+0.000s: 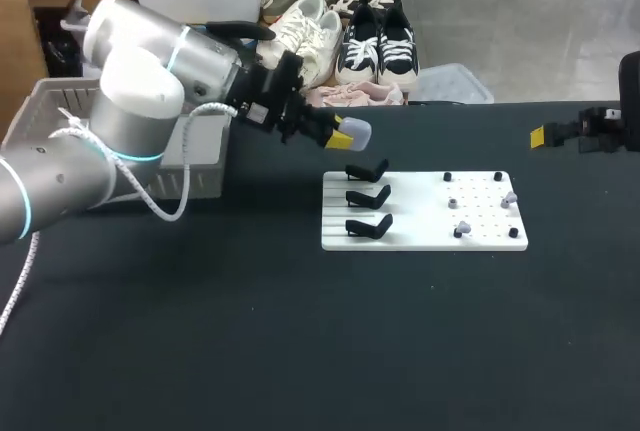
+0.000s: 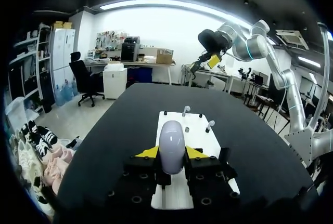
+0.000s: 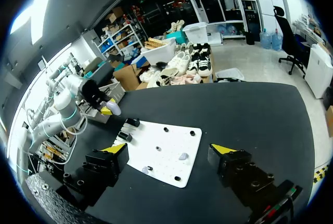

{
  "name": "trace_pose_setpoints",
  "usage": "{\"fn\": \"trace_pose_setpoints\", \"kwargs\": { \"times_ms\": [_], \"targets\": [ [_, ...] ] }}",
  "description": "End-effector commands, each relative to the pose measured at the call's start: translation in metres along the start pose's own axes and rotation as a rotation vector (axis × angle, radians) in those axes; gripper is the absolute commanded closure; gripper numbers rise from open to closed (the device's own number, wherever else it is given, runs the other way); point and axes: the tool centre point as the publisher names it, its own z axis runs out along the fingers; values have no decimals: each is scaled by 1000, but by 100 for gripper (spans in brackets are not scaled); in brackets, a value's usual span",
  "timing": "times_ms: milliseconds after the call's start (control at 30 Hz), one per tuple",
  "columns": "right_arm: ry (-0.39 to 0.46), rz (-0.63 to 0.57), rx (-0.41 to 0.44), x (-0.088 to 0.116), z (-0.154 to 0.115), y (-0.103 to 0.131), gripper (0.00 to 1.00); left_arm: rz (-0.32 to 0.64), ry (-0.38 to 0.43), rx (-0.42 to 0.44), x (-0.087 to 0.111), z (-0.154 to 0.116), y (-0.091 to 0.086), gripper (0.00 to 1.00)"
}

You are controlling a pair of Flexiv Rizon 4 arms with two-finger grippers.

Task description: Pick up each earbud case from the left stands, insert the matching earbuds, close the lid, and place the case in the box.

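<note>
- The left gripper [image 1: 337,134] pinches a smooth, rounded, pale lilac earbud case [image 1: 358,133] from two sides between its yellow tips. It holds the case in the air at eleven o'clock from the flat white peg board [image 1: 420,213].
- Three black hooked stands [image 1: 368,197] stand in a column at the board's nine o'clock side.
- Small glossy earbuds [image 1: 463,227] sit among black pegs toward the board's three o'clock side.
- The right gripper [image 1: 538,136] has its fingers spread wide with nothing between them. It is at two o'clock, well apart from the board.
- A grey plastic box with ribbed walls [image 1: 45,106] stands at ten o'clock, beyond the left arm.
</note>
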Motion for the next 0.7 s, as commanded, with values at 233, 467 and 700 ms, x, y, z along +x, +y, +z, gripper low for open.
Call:
{"fn": "trace_pose_setpoints", "kwargs": {
  "times_ms": [233,467,700],
  "targets": [
    [2,-1,-3,0,0,-1,0,60,-153,-203,-30,-19,-97,100],
    [2,-1,-3,0,0,-1,0,99,-179,-243,-43,-18,-116,100],
    [2,-1,-3,0,0,-1,0,83,-179,-306,-51,-22,-123,100]
  ]
}}
